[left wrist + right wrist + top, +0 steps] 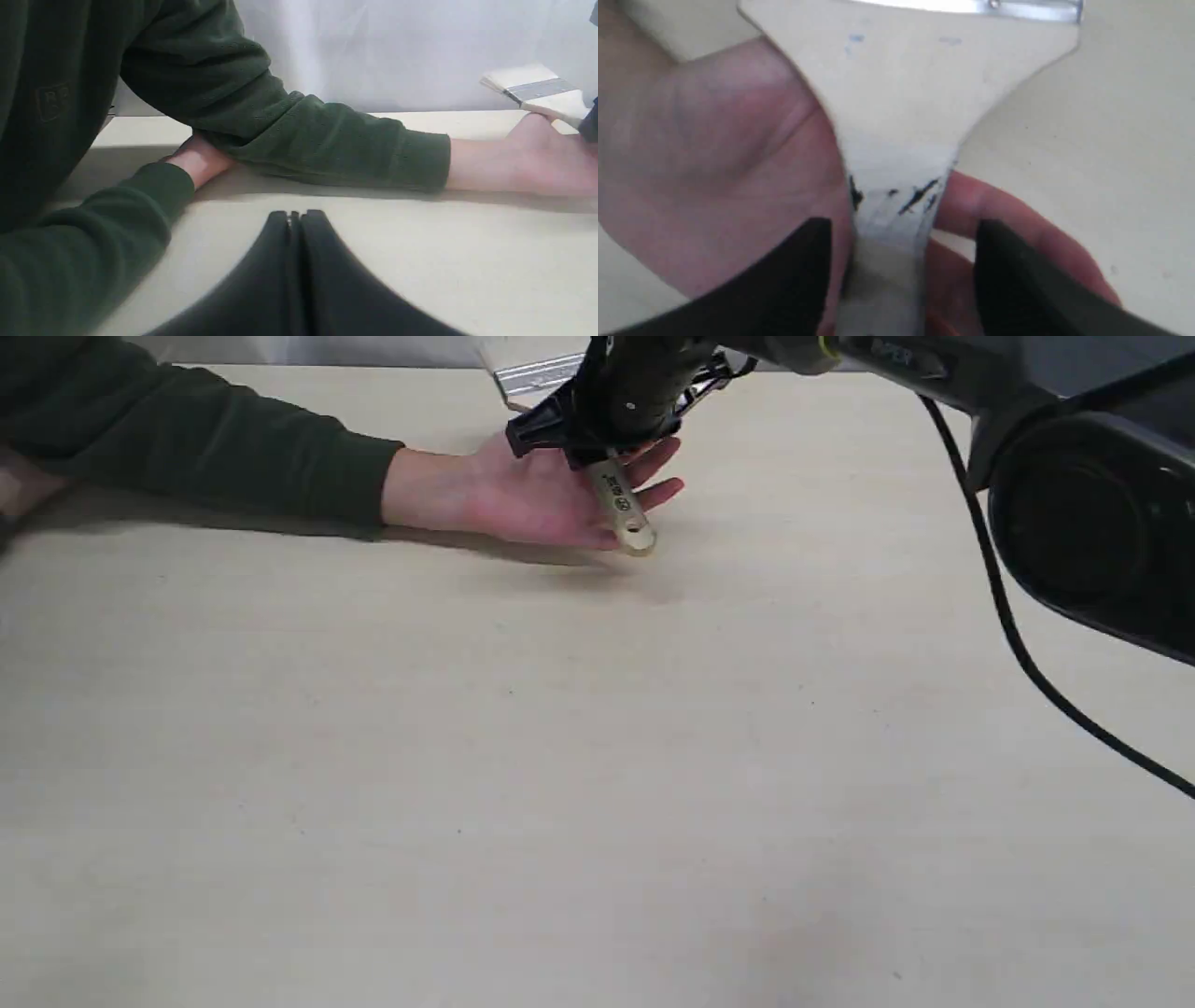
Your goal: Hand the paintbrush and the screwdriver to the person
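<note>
Right gripper (901, 225): its 2 black fingers (794, 280) stand to either side of the paintbrush (901, 93) handle, with a clear gap on 1 side. The pale wooden handle bears smeared black print (920, 193) and widens toward the silver ferrule (1017, 9). Beneath it lies the person's hand (714, 163), palm up, over the beige table (1111, 140).

light: even and soft on my feeds | shadow: thin band under the person's forearm (280, 467) on the table (560, 756) | blur: paintbrush (901, 93) smeared at right wrist
</note>
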{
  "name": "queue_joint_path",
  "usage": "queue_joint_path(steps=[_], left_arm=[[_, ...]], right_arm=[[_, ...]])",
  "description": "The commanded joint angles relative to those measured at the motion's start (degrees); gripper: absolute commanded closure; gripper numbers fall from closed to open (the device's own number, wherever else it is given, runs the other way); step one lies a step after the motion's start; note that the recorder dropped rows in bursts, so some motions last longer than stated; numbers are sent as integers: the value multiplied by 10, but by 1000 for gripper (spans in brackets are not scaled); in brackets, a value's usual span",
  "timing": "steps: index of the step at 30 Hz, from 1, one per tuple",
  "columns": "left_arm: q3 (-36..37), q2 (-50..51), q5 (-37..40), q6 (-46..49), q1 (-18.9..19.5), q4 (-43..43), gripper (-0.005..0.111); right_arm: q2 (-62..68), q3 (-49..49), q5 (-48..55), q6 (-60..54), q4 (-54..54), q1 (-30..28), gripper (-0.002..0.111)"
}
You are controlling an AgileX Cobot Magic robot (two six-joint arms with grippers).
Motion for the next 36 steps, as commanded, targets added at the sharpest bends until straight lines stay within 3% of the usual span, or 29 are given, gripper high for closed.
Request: queue_joint_path(steps=[1, 13, 18, 26, 33, 36], left_arm=[[1, -1, -2, -1, -1, -1, 107], [1, -1, -2, -1, -1, -1, 107], [1, -1, -1, -1, -1, -2, 107], [1, -1, -1, -1, -1, -2, 107], [1, -1, -1, -1, -1, -2, 107], [1, -1, -1, -1, -1, -2, 107]], right_arm=[[-9, -2, 25, 2, -2, -4, 49], [-98, 3, 84, -6, 21, -3, 47], [-152, 76, 69, -11, 17, -2, 51], [-296, 271, 10, 5, 4, -1, 84], [-451, 468, -75, 6, 39, -1, 103], [-526, 553, -116, 8, 41, -1, 104]])
